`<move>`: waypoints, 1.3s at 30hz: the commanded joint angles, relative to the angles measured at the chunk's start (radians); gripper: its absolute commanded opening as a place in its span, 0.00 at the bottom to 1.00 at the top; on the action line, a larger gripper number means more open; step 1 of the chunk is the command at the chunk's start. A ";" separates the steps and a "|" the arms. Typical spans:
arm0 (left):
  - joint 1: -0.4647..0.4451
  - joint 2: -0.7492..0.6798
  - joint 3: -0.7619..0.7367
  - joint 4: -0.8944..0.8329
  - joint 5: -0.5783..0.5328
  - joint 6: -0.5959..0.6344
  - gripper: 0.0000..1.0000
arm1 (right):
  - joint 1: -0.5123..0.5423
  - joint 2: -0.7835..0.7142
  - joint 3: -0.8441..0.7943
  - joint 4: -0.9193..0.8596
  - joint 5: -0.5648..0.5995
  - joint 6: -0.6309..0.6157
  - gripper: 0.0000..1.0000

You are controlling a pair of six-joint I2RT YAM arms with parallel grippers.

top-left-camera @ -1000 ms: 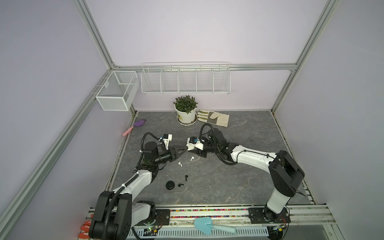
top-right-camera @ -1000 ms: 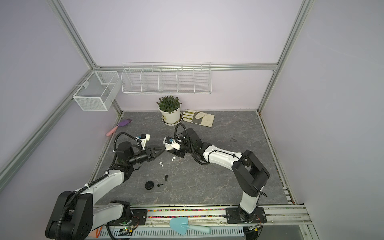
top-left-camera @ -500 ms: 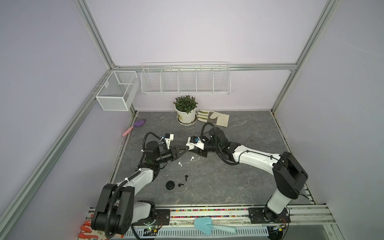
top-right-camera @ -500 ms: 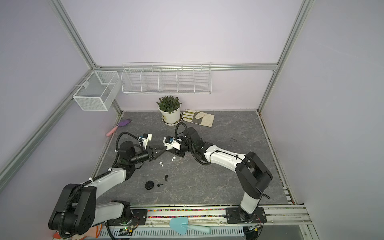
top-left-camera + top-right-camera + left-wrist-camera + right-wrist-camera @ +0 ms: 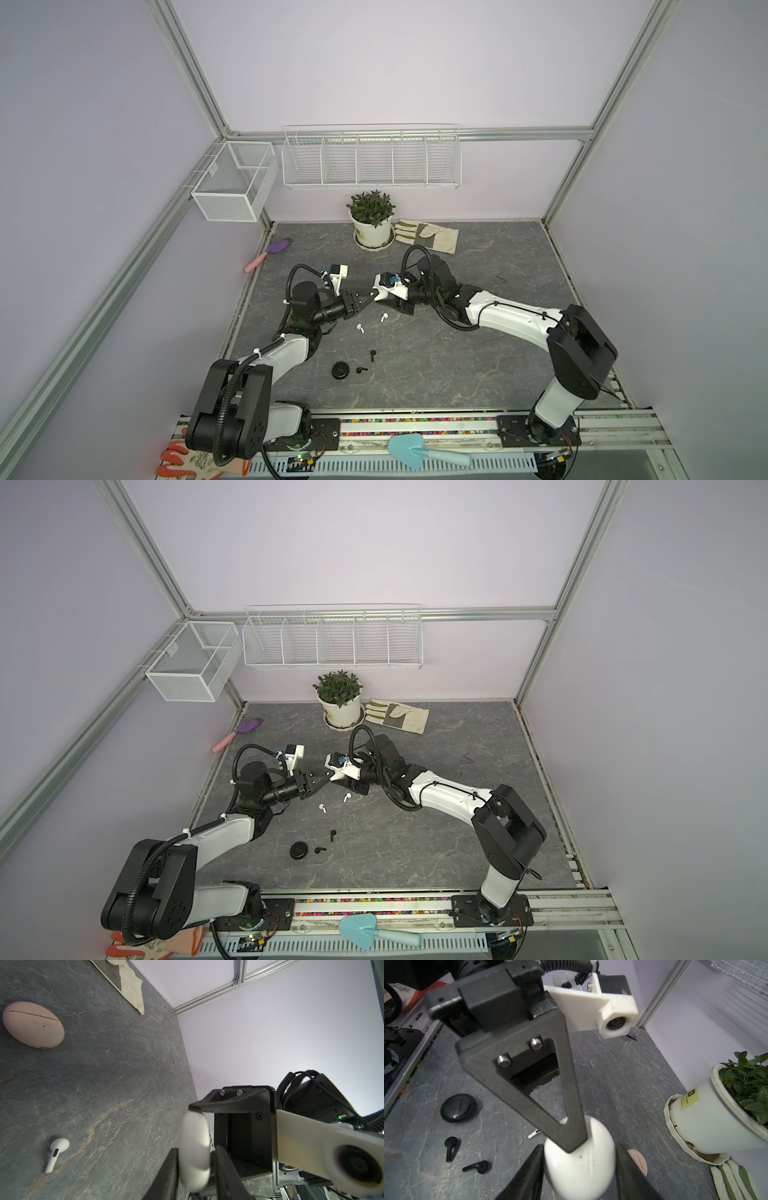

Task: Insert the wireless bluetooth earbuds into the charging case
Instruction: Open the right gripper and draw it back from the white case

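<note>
Opening step: my right gripper (image 5: 579,1157) clamps the round white plastic charging case (image 5: 581,1174); left gripper (image 5: 196,1148) straddles it, grip unclear; next I pry it open.

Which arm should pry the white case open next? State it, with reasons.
Left. The right gripper is clamped on the white case, so it is occupied steadying it. The left gripper has its fingers on either side of the case's edge, so it is probably well placed to lift the lid.

The white case (image 5: 579,1169) looks glossy smooth plastic, the grey tabletop (image 5: 612,1076) matt veined stone.
</note>
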 commanded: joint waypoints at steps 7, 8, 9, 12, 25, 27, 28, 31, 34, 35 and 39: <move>-0.015 0.013 0.026 0.055 0.010 -0.019 0.24 | 0.012 -0.025 0.012 -0.004 -0.020 -0.009 0.39; -0.016 0.014 0.028 0.055 0.009 -0.017 0.23 | 0.012 -0.024 0.014 -0.002 -0.018 -0.011 0.40; -0.016 0.014 0.027 0.056 0.006 -0.016 0.23 | 0.012 -0.022 0.015 -0.004 -0.017 -0.010 0.41; -0.026 0.008 0.016 0.084 -0.021 0.003 0.18 | 0.014 -0.035 0.016 -0.016 -0.003 -0.009 0.60; -0.259 -0.009 -0.136 0.456 -0.379 0.668 0.00 | -0.123 -0.312 -0.012 -0.326 -0.276 -0.021 0.76; -0.259 0.117 -0.128 0.670 -0.311 0.674 0.00 | -0.129 -0.329 -0.019 -0.369 -0.246 -0.093 0.75; -0.260 0.157 -0.106 0.701 -0.279 0.678 0.00 | -0.129 -0.332 -0.013 -0.395 -0.215 -0.119 0.75; -0.269 0.203 -0.058 0.702 -0.199 0.699 0.00 | -0.131 -0.331 0.011 -0.448 -0.111 -0.192 0.74; -0.271 0.203 -0.059 0.702 -0.173 0.715 0.00 | -0.131 -0.318 0.020 -0.445 -0.042 -0.228 0.73; -0.271 0.195 -0.066 0.702 -0.175 0.720 0.00 | -0.131 -0.315 0.023 -0.444 -0.024 -0.238 0.73; -0.271 0.183 -0.062 0.702 -0.169 0.713 0.00 | -0.131 -0.299 0.013 -0.393 -0.007 -0.250 0.73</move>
